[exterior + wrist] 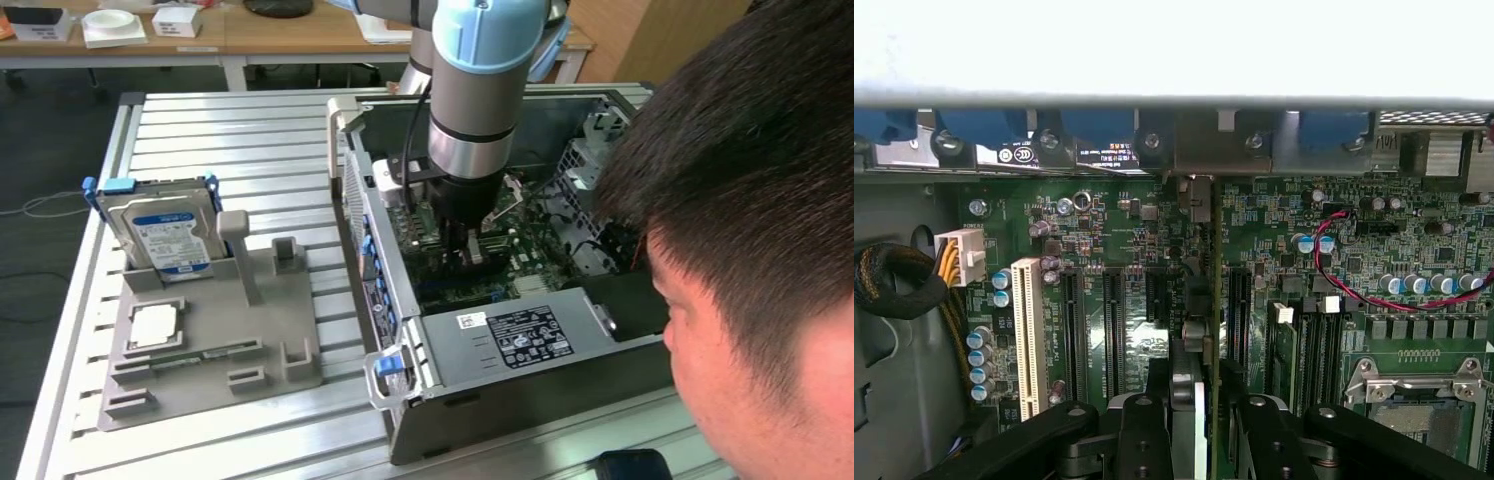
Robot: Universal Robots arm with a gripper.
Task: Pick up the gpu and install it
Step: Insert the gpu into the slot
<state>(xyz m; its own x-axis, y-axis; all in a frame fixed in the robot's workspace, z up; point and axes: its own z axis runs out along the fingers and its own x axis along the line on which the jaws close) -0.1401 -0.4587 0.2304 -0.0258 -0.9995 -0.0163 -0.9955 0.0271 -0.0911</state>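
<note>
Clamped between my jaws, the gpu (1194,330) stands on edge directly below my gripper (1194,415), its long axis running along the slot (1239,330) rows of the motherboard (1124,250), just over the board inside the open computer case (400,300)

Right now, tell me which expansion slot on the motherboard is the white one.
The white slot is the outermost of the row, nearest the blue capacitors; the other slots are black.

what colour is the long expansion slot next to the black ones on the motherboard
White; the slot shows best in the wrist view, beside the black slots.
</note>
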